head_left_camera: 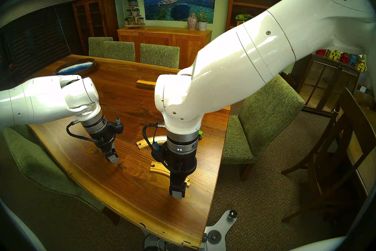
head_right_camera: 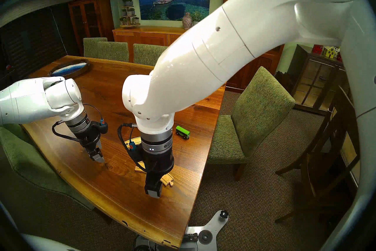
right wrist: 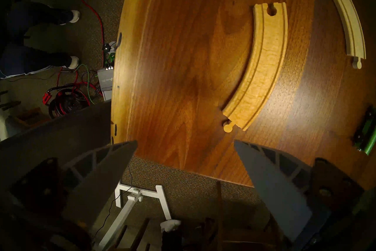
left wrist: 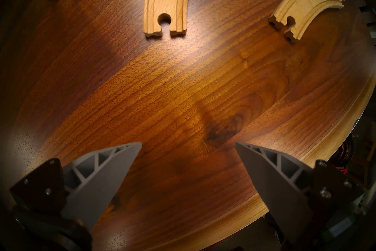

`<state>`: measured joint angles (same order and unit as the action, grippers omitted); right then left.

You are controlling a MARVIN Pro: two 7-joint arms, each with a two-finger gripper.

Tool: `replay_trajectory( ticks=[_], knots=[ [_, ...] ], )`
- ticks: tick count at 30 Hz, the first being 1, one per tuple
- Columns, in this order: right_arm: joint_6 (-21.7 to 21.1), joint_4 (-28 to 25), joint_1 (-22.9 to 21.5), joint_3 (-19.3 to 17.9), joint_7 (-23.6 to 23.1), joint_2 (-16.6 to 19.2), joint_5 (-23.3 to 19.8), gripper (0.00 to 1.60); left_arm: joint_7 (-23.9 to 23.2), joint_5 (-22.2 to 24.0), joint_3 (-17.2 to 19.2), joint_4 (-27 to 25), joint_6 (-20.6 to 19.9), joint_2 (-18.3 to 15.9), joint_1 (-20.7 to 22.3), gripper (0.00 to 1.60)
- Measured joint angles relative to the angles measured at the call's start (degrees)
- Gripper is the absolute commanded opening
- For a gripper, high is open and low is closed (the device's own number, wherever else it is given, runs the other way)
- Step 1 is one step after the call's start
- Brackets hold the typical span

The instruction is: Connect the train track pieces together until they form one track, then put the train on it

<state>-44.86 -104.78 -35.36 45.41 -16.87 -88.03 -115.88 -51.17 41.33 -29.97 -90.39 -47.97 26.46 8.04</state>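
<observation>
Head view: two track pieces [head_left_camera: 144, 142] [head_left_camera: 160, 169] unjoined, train [head_right_camera: 183, 132] apart on table [head_left_camera: 126, 89]; my left fingers [left wrist: 114, 173] and right fingers [right wrist: 105, 175] both released, empty.

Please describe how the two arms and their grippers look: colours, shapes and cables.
Both arms are glossy white with rounded shells. Each wrist has a silver ring, then a black gripper body with a braided black cable looping beside it. The left gripper and right gripper have grey wedge-shaped fingers with triangular cut-outs.
</observation>
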Motion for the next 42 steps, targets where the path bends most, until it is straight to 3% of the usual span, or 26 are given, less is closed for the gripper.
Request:
replay_trajectory(
  ticks=[15, 25, 33, 42],
  knots=[
    [12.7, -2.7, 0.6, 5.0, 15.4, 0.9, -11.1, 1.6, 0.0, 0.0, 0.0, 0.0, 0.0, 0.0, 0.0, 1.6],
    [21.3, -1.8, 1.5, 8.2, 26.5, -3.6, -22.7, 1.6, 0.0, 0.0, 0.0, 0.0, 0.0, 0.0, 0.0, 1.6],
    [24.1, -0.8, 1.8, 9.1, 34.7, -8.9, -31.4, 1.6, 0.0, 0.0, 0.0, -0.1, 0.0, 0.0, 0.1, 1.6],
    [25.3, -0.7, 2.1, 8.6, 38.1, -11.0, -34.5, 1.6, -0.1, -0.1, 0.0, -0.1, 0.0, -0.1, 0.1, 1.6]
  ],
)
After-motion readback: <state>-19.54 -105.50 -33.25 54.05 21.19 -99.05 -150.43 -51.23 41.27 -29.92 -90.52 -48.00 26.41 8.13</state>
